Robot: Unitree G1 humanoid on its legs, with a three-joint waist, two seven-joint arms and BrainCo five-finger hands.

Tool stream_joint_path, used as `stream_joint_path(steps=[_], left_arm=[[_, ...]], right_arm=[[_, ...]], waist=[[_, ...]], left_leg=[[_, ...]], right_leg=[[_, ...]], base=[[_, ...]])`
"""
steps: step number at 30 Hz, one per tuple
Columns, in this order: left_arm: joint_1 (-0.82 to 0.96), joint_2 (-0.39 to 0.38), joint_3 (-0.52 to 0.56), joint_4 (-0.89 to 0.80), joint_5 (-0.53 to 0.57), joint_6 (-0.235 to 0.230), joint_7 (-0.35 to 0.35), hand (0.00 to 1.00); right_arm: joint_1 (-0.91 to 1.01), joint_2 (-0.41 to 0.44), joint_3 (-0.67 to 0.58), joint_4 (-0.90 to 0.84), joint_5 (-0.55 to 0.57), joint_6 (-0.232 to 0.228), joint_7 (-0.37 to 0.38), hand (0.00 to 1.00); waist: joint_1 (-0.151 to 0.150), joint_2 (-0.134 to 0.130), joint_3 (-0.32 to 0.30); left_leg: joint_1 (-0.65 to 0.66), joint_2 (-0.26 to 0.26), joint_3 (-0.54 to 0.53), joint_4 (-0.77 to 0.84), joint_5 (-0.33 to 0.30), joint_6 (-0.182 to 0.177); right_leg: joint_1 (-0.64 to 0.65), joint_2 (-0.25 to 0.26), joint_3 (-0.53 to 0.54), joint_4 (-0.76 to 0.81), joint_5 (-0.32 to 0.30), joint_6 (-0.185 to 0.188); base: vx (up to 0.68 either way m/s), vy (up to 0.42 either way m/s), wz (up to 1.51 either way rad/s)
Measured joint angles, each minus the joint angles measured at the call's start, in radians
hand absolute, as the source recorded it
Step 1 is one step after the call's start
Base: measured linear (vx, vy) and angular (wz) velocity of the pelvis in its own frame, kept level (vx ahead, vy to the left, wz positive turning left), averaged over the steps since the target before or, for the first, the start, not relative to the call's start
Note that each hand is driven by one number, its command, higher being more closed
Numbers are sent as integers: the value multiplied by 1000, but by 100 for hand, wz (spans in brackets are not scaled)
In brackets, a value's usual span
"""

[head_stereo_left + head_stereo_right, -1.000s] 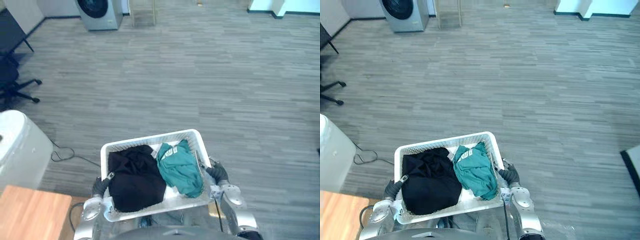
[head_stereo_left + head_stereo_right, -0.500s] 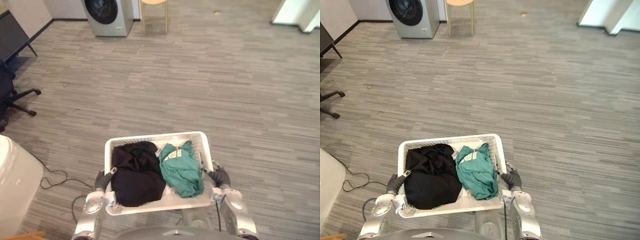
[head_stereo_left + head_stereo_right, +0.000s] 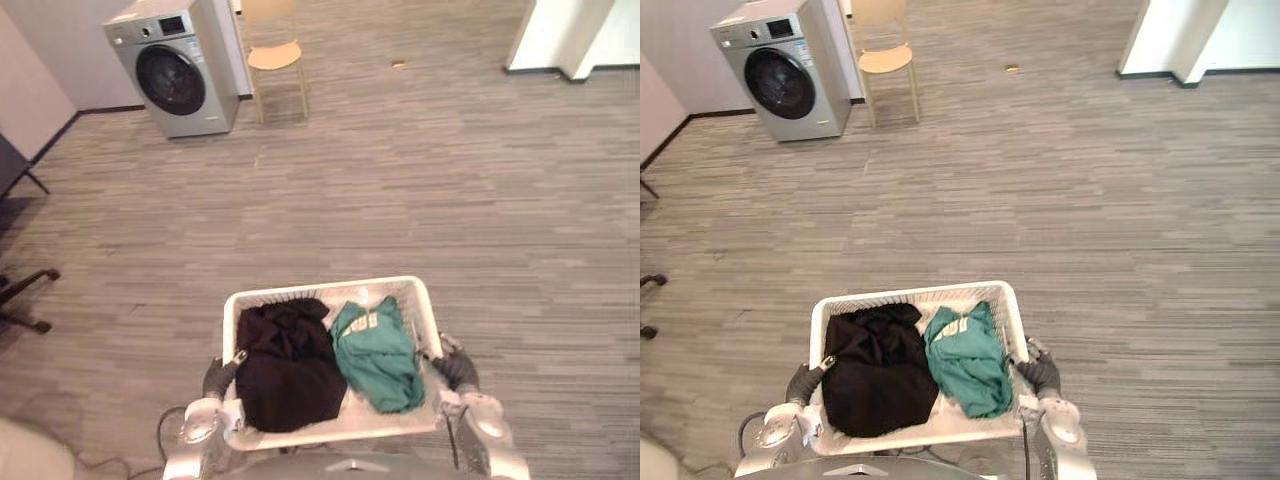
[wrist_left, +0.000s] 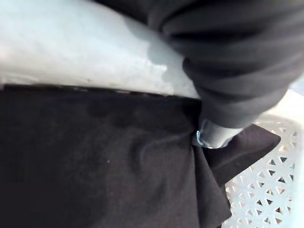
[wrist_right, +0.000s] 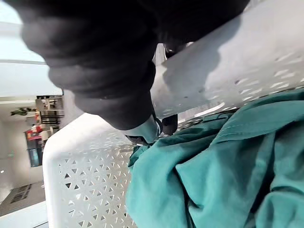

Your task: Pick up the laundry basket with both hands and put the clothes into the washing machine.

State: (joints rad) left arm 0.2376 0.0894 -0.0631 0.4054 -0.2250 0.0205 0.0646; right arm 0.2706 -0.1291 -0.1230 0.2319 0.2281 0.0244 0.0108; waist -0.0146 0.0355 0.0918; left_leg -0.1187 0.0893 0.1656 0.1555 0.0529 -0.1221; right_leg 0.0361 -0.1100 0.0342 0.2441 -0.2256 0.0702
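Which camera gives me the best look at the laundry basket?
The left eye view: the whole white laundry basket shows from above, black garment and teal garment inside. The right eye view nearly matches. Each wrist view shows a close stretch of rim and lattice wall.

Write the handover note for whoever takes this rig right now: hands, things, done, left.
Left hand: shut on the laundry basket at its left rim. Right hand: shut on the right rim.
The basket is held up in front of the robot, with a black garment in its left half and a teal garment in its right.
Washing machine: far ahead to the left, beside a chair; door looks shut.
Done: basket picked up with both hands.
Left: carry it to the machine, open the door, load the clothes.
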Motion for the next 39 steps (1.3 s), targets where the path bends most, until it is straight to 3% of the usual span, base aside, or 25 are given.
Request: stream_joint_path(steps=[2,4,5,14,17,19,22,24,25,27,29,30,32,34,35,37,39], left_arm=[[-2,25,0,0,0,0,-1,100],[-2,37,1,0,0,1,-2,100],[-2,59,-1,39,3,6,15,100],[-5,65,0,40,2,6,14,100],[-14,77,1,50,2,6,3,100],[-28,93,3,51,1,8,-7,100],[-68,91,20,42,-8,7,-9,100],[-68,85,23,33,-10,7,-9,100],[-69,85,19,24,-10,8,-14,100],[-68,83,9,9,-10,8,-14,100],[-71,94,9,-1,-11,16,-12,100],[-77,99,23,-5,-9,17,-7,100],[-83,101,22,-11,-8,17,-6,100],[-94,112,20,-55,-4,15,-5,100],[-111,118,14,-68,-4,11,-7,100],[-145,122,3,-69,4,8,-9,100],[-164,116,-5,-69,15,8,-11,100]], right_arm=[[-5,21,0,23,0,0,2,100],[-8,35,-1,35,0,1,2,100],[-48,41,21,139,2,15,9,100],[-37,40,18,151,13,14,14,100],[-42,42,0,208,46,13,38,100],[-55,42,0,228,59,14,48,100],[-95,38,-13,229,87,15,67,100],[-107,37,-27,229,89,14,73,100],[-105,39,-38,228,90,14,74,100],[-94,38,-46,227,98,13,74,100],[-97,45,-42,214,102,0,75,100],[-107,50,-35,185,102,-12,78,100],[-106,62,-35,176,101,-12,78,100],[-85,85,-40,152,118,-20,77,100],[-67,88,-45,128,131,-23,80,100],[-65,92,-57,106,141,-24,83,100],[-62,93,-71,94,157,-24,82,100]], waist=[[1,-23,-13],[9,-28,-16],[-10,-56,-32],[-11,-62,-30],[-6,-76,-21],[-3,-90,-5],[9,-78,18],[7,-73,22],[5,-87,29],[-1,-75,36],[-9,-68,68],[-8,-58,107],[-9,-64,109],[-14,-69,110],[-27,-68,110],[-52,-60,113],[-52,-51,115]], left_leg=[[3,-20,8,-37,10,13],[18,-31,19,-59,14,20],[84,-98,-33,-240,19,92],[97,-96,-31,-234,47,74],[79,-92,-27,-222,40,69],[4,-81,-20,-110,-18,75],[-143,-36,11,140,-166,98],[-181,-30,27,229,-243,112],[-193,-43,35,271,-277,130],[-190,-68,34,280,-330,156],[-136,-91,21,241,-344,177],[-73,-105,-15,218,-342,198],[-24,-114,-43,191,-349,215],[69,-130,-89,113,-362,214],[108,-145,-116,63,-366,213],[167,-155,-136,3,-382,201],[245,-155,-153,-44,-373,165]], right_leg=[[-3,-18,9,-32,22,15],[3,-27,16,-62,56,22],[-28,-57,58,-160,97,52],[3,-58,59,-190,106,67],[-4,-58,53,-198,110,66],[-27,-58,47,-199,116,65],[-78,-43,54,-176,96,59],[-101,-50,59,-120,53,52],[-110,-72,47,-81,17,35],[-150,-95,10,78,4,10],[-317,-99,1,436,114,-124],[-391,-85,9,634,136,-79],[-424,-49,-18,715,71,-67],[-454,22,-92,661,-5,-44],[-477,41,-143,546,-13,-37],[-506,51,-215,307,31,-36],[-531,82,-232,99,149,-43]], base=[[227,146,-4],[138,116,-9],[51,10,-9],[64,-24,-2],[-5,-3,1],[-49,4,5],[-66,40,-13],[45,114,-6],[182,188,28],[169,138,29],[245,178,25],[212,148,24],[263,105,36],[471,90,62],[548,43,81],[532,5,70],[676,-53,49]])
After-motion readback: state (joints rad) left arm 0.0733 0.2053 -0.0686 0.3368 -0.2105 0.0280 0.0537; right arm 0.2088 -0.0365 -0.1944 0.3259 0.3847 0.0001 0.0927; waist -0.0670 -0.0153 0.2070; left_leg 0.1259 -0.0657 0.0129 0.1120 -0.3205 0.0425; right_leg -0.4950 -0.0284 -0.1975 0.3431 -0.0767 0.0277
